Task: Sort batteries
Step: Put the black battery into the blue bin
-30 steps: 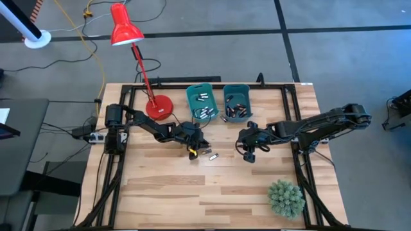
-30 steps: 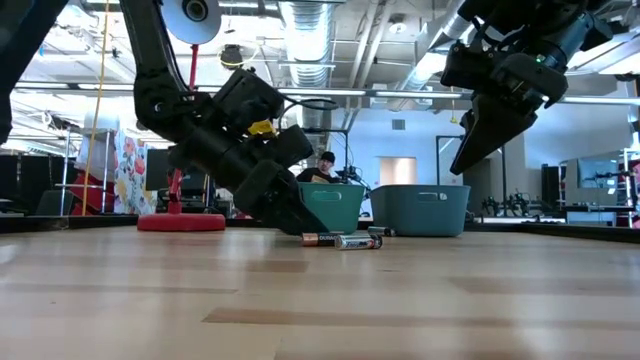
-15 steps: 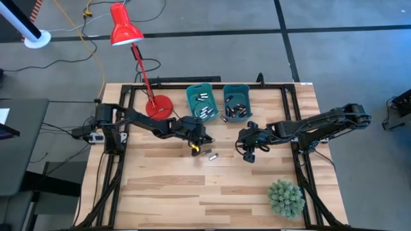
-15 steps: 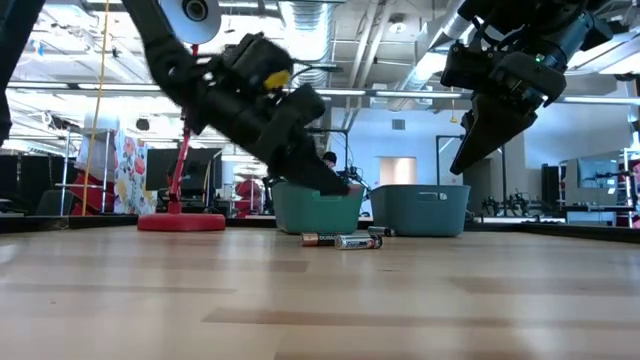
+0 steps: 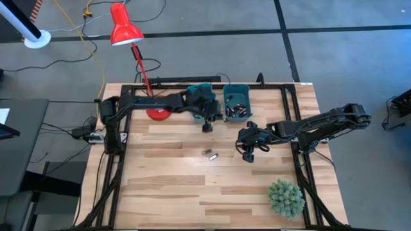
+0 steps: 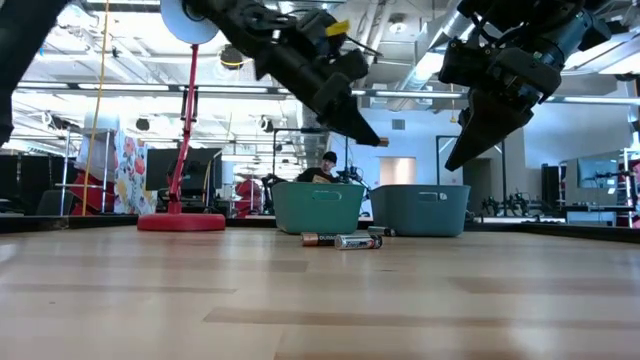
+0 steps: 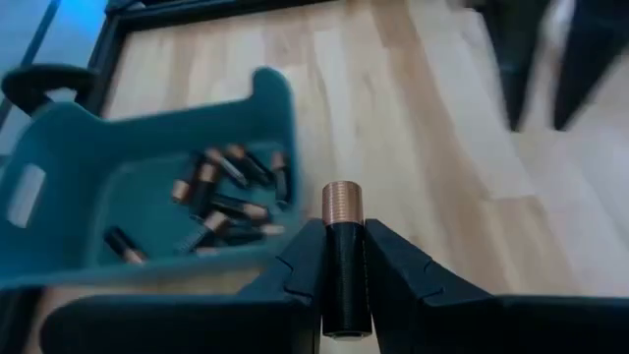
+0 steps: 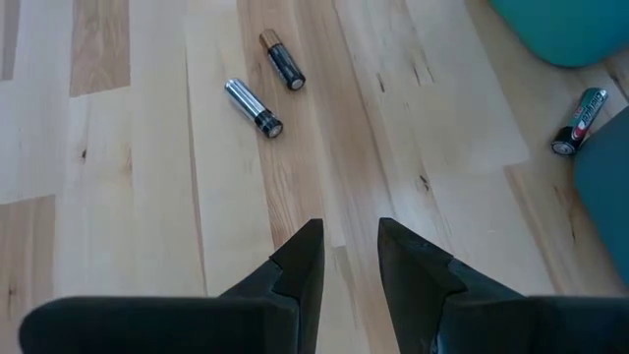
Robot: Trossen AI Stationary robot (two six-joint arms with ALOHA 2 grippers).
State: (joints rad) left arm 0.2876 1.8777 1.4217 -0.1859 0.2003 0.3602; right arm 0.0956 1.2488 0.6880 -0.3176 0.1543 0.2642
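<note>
**Copper-capped cell pinched above the bins**

Teal bins number two: a left bin (image 5: 201, 98) mostly under the left arm, and a right bin (image 5: 236, 102) with dark cells inside. Two loose batteries (image 5: 210, 154) lie side by side on the open table (image 5: 167, 186); the right wrist view shows a third, a green one (image 8: 578, 121), on the wood beside a bin. The left gripper (image 5: 207, 123) hangs near the bins' front edges, raised off the wood, fingers pinching one black battery (image 7: 341, 258) with its copper end poking out. The right gripper (image 5: 249, 156) hovers right of the loose pair, jaws slightly apart around nothing.

Pale wood planks make up the tabletop, framed by black rails. One red lamp (image 5: 126, 30) stands at the back left and one green plant (image 5: 285, 197) at the front right. Grey floor surrounds the table; the low view looks into a lit workshop.

Only the left wrist view shows a bin's contents (image 7: 224, 202) closely, roughly ten cells. Only the low view shows both grippers well clear of the wood
</note>
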